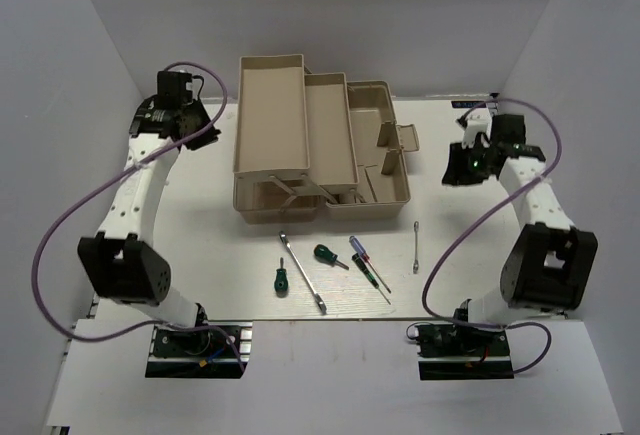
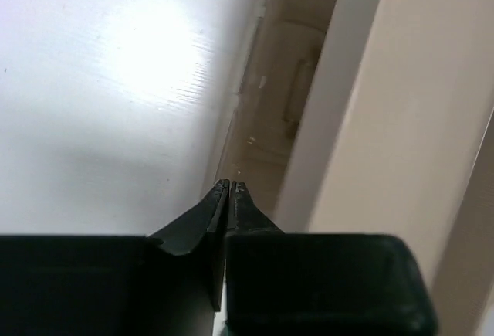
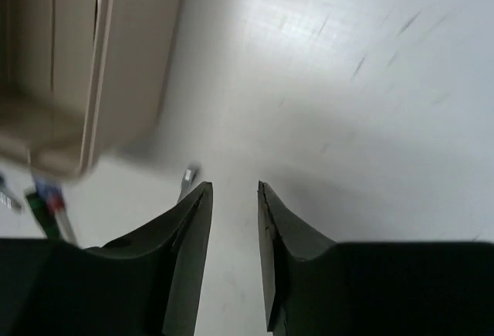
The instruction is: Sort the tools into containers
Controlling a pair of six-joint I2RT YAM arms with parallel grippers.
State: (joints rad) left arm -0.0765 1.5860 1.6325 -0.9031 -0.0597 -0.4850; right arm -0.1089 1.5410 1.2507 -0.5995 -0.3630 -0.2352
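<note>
Left fingers (image 2: pixel 204 216) hang near the far-left corner, pressed together on nothing, just beside the open toolbox (image 1: pixel 300 125) at the far edge. Toward the near edge lie a green screwdriver (image 1: pixel 281 279), long wrench (image 1: pixel 303 273), purple-and-red screwdriver (image 1: pixel 358 251) and small wrench (image 1: pixel 416 240). They look light, stiff and slick, so grab handles or mid-shank. Right fingers (image 3: pixel 185 235) hover parted, empty. The closely packed tools could crowd a grasp.

Blurry toolbox (image 3: pixel 127 66), edge-cropped screwdriver (image 3: pixel 50 197)
</note>
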